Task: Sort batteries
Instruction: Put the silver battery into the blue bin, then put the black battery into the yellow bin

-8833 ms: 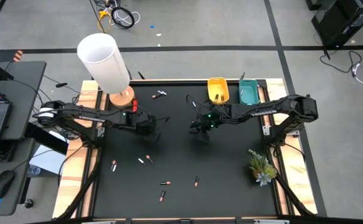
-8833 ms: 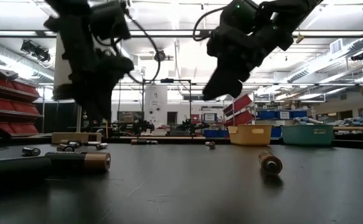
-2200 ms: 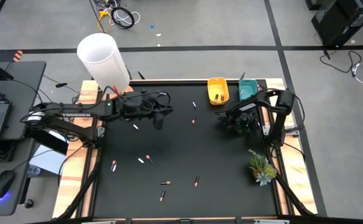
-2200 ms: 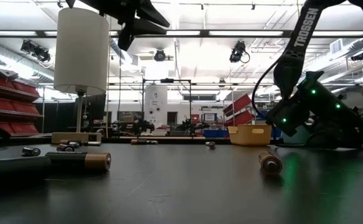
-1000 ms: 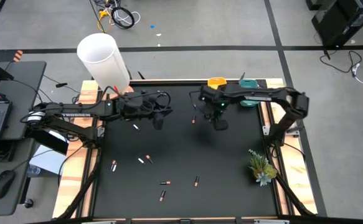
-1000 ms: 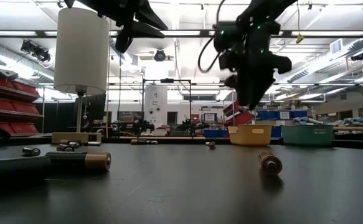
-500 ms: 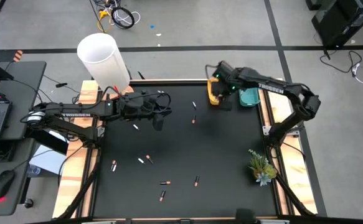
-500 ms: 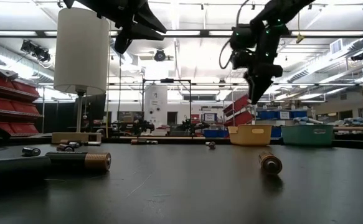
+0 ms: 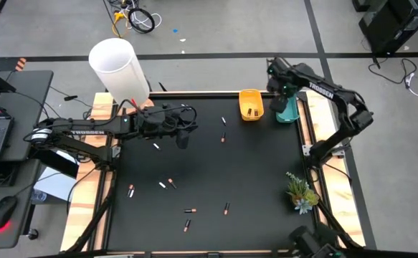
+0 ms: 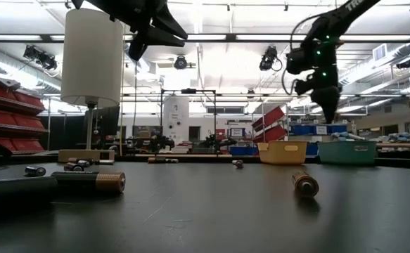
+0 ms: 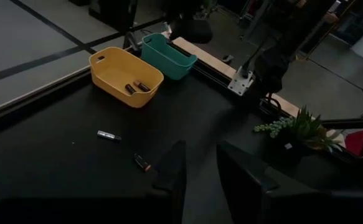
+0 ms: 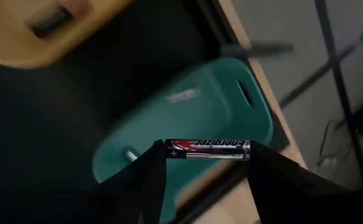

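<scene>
Black-red battery (image 12: 207, 149) clamped betw right gripper (image 12: 203, 163) fingers, over teal tray (image 12: 187, 134).

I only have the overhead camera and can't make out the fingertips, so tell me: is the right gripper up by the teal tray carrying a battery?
Observer: Yes. Its wrist camera shows the right gripper holding a black and silver battery crosswise between its fingertips, above the teal tray.
Operator: Is the left gripper carrying anything?
Observer: No. In its own wrist camera the left gripper has its fingers apart with nothing between them.
Operator: How many are in the yellow tray?
Observer: The left wrist camera shows two batteries lying side by side in the yellow tray.
</scene>
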Motion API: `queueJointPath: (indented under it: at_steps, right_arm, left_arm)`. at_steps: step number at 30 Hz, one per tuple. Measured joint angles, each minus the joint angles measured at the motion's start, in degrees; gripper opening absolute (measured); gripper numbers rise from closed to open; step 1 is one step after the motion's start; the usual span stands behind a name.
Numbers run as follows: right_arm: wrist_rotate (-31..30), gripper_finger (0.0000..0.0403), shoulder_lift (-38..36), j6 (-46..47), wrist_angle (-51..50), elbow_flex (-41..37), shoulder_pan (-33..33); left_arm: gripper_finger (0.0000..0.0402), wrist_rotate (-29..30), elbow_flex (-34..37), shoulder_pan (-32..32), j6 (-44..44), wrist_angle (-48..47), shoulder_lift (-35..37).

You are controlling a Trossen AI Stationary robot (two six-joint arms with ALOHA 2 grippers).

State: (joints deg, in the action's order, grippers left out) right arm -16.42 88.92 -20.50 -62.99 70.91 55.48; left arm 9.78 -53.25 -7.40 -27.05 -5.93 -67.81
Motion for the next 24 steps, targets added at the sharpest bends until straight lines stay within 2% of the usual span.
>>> queueJointPath:
  at_steps: [4,10,13,19,24]
  right_arm:
    - [0.2,0.0203,0.0,0.8,-1.0,0.0,2.3]
    - [0.7,0.0258,0.0,1.1,-0.4,0.0,2.3]
    - [0.8,0.0273,0.0,1.5,-0.1,0.0,2.3]
    - [0.9,0.0268,0.0,1.9,-0.1,0.0,1.8]
    - [3.2,0.0261,0.0,4.2,0.0,0.8,-2.2]
  left_arm:
    - [0.0103,0.2,0.0,0.0,0.0,0.0,0.0]
    - [0.0103,0.3,0.0,0.0,-0.1,0.2,0.0]
    - [0.0103,0.3,0.0,0.0,-0.2,0.4,0.0]
    - [0.0103,0.2,0.0,0.0,-0.5,0.4,0.0]
    - [0.0103,0.2,0.0,0.0,-1.4,0.4,0.0]
